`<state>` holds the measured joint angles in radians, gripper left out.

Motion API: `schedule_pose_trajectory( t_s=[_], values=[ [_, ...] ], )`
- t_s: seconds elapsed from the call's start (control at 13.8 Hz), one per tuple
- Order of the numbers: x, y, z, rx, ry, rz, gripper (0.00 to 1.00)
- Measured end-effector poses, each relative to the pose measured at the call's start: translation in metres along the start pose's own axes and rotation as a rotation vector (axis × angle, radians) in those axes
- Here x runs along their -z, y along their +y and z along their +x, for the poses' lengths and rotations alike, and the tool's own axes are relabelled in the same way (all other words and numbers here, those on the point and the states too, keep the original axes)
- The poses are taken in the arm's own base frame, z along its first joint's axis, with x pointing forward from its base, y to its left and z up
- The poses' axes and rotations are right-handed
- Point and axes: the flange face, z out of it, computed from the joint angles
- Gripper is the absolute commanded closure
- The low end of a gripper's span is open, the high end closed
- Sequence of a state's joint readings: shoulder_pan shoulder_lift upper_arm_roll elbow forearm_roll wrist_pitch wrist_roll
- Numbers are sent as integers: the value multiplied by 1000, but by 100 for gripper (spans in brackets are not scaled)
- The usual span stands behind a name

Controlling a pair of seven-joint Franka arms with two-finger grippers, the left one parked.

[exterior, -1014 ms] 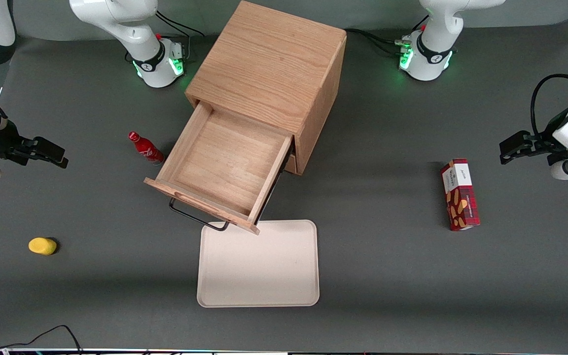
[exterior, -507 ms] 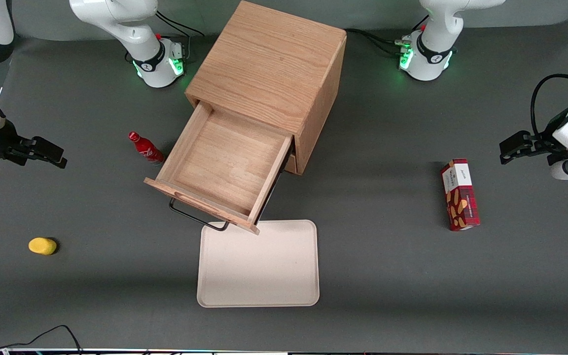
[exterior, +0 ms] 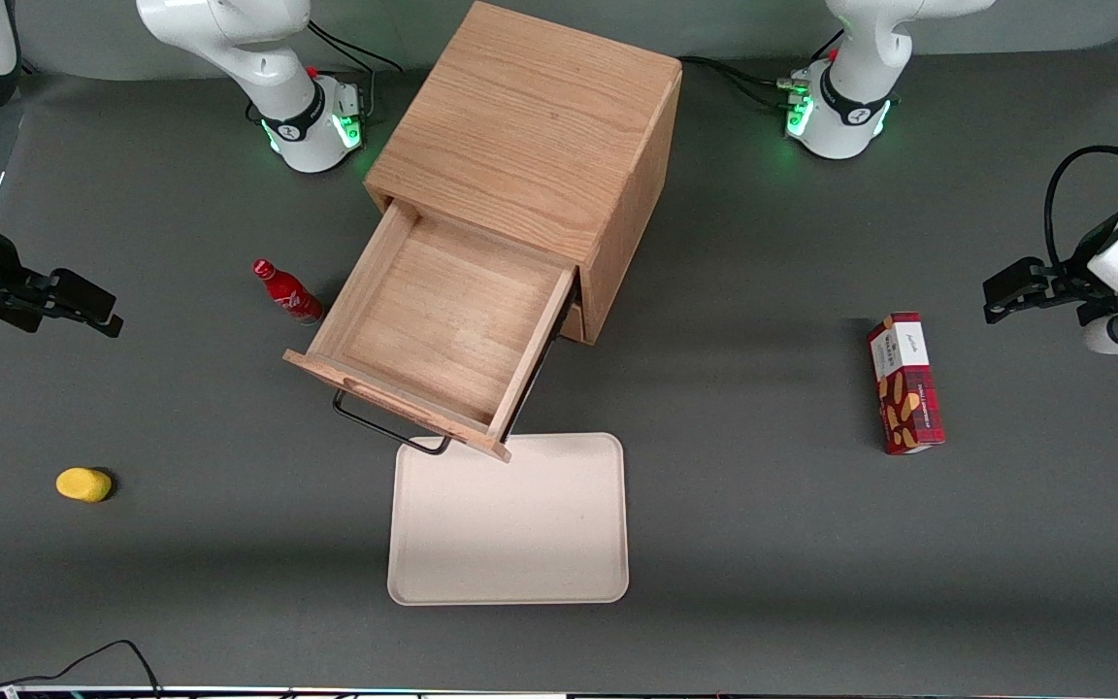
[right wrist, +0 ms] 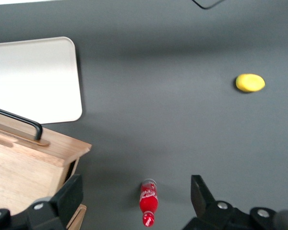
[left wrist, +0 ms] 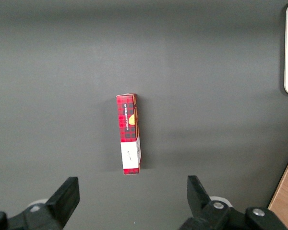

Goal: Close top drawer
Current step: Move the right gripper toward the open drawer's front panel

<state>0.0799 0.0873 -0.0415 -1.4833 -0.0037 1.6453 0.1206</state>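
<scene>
Three views split the scene between them. Only the front view takes in the whole wooden cabinet (exterior: pixel 530 126), standing in the upper middle of the frame. The top drawer (exterior: pixel 443 325) is pulled far out of it toward the camera, at the centre of the frame, with its black handle (exterior: pixel 384 427) on the front panel. The right wrist view catches just one corner of that drawer (right wrist: pixel 24 167) and part of the handle (right wrist: pixel 17 120), yet it shows the fingers closely. The left wrist view alone looks straight down on the red snack box (left wrist: pixel 129 133), lying flat toward the parked arm's end of the bench (exterior: pixel 763 505).

The right arm's jaws hang at the working arm's end of the bench, at mid-height of the front frame. They stand wide apart, gripping and touching nothing, well apart from the drawer.

Inside the drawer only its wooden floor shows. A beige tray (exterior: pixel 510 524) lies nearer the camera, its surface bare, its edge under the drawer's front corner. A red bottle (exterior: pixel 287 291) stands just beside the drawer, and a yellow object (exterior: pixel 83 483) lies nearer the camera than the jaws.
</scene>
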Motion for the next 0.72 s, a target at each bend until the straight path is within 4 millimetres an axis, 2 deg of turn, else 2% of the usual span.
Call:
schedule_pose_trajectory(
  t_s=[0.22, 0.72],
  values=[
    [-2, -35, 16, 36, 15, 29, 0],
    [-36, -100, 65, 46, 59, 89, 0]
  ],
)
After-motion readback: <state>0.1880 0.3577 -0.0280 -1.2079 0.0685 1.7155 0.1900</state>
